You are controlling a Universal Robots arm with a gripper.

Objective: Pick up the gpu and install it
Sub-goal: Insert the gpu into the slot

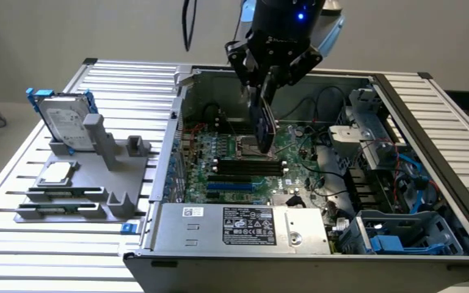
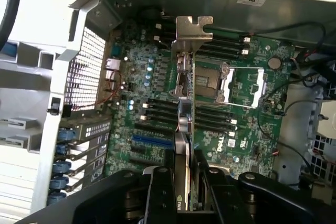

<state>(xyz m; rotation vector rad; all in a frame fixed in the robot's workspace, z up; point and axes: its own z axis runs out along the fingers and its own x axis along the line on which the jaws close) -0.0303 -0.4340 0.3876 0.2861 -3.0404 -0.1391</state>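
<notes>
In the exterior view I saw my jaws clamped on the gpu, which hung edgewise below them over the motherboard inside the open case. In the wrist view the card ran out from between the jaws, its silver bracket farthest from them.
</notes>
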